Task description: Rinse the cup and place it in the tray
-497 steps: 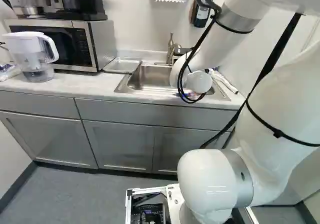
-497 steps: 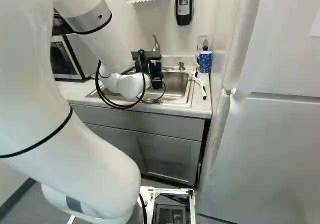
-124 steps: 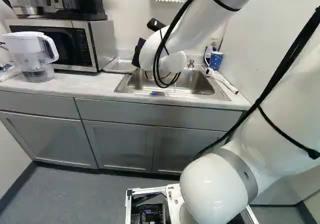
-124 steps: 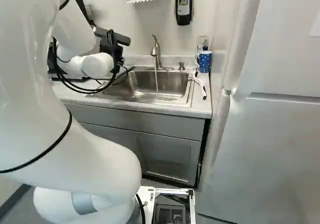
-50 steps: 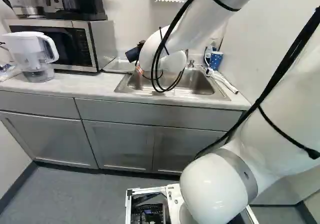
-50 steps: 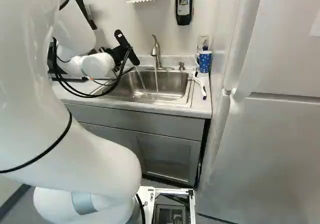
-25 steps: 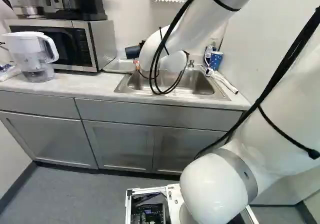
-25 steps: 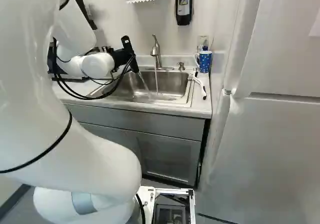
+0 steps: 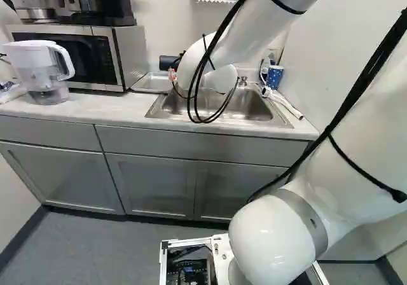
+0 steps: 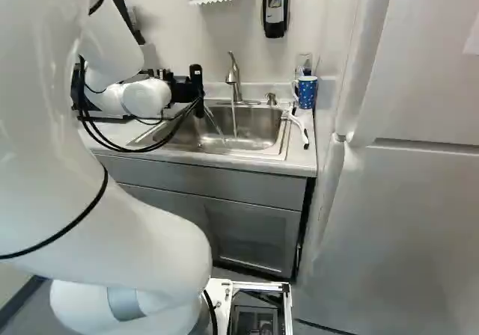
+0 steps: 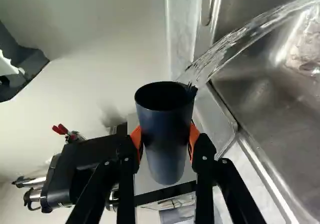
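Cup (image 11: 166, 134): dark blue, straight-sided, gripped in my gripper (image 10: 196, 90). Both fingers closed on it from opp. sides, orange pads (image 11: 193, 140) against the wall, approx. midway betw. rim & base. Rim stuck out past the pads at one end, base past them at the other; I had it crosswise betw. the fingers. Interior looked dark; contents n/a (couldn't tell).

Orient.: tipped over, not upright. Water (image 11: 235, 44) ran out over the rim in a clear arc & fell into the sink (image 10: 258, 125). My hand was at the sink's microwave-side end, above counter level, cup well apart from the basin floor.

Faucet (image 10: 234, 79) running: separate thin stream, straight down into the basin, to one side of the cup's outflow. Cup not under it.

Metal tray (image 9: 145, 85): on the counter (image 9: 95, 110), betw. microwave (image 9: 121, 56) & sink, near my hand. Cup held clear of it, not in it.

Other: spotted blue mug (image 10: 307, 93) upright at the sink's far side from my hand, well apart; white-handled brush (image 10: 297, 123) just beside the basin, same side.
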You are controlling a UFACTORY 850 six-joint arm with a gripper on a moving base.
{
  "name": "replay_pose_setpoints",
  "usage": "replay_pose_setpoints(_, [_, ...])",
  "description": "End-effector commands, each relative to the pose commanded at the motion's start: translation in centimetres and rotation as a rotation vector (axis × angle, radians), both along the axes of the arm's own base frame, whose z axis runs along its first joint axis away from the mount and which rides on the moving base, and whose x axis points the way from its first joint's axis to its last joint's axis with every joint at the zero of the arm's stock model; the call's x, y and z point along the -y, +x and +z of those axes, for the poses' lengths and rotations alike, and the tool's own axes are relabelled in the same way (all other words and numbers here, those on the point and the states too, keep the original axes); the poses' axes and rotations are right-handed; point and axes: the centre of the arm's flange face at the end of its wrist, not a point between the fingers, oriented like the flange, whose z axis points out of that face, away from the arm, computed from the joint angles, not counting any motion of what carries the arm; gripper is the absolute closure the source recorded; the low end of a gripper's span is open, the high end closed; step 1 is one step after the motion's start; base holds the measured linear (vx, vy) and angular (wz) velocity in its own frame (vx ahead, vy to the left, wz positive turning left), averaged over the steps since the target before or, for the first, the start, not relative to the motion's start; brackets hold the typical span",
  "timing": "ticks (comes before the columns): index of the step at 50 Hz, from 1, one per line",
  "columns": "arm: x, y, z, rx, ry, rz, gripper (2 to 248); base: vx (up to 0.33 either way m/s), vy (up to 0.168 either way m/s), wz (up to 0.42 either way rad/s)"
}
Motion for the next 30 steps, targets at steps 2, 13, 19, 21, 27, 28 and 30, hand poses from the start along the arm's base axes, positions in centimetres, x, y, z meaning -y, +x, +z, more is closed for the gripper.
replay_pose_setpoints(2, [0.00,0.00,0.00,-0.006,0.020,-0.003,139,0.000,0.000,0.000])
replay_pose_setpoints(13, [0.00,0.00,0.00,-0.041,0.129,-0.018,139,0.000,0.000,0.000])
replay_pose_setpoints(19, [0.00,0.00,0.00,-0.060,0.189,-0.027,139,0.000,0.000,0.000])
replay_pose_setpoints(21, [0.00,0.00,0.00,-0.066,0.209,-0.030,139,0.000,0.000,0.000])
replay_pose_setpoints(27, [0.00,0.00,0.00,-0.085,0.269,-0.038,139,0.000,0.000,0.000])
replay_pose_setpoints(28, [0.00,0.00,0.00,-0.088,0.279,-0.040,139,0.000,0.000,0.000])
replay_pose_setpoints(30, [0.00,0.00,0.00,-0.095,0.299,-0.043,139,0.000,0.000,0.000])
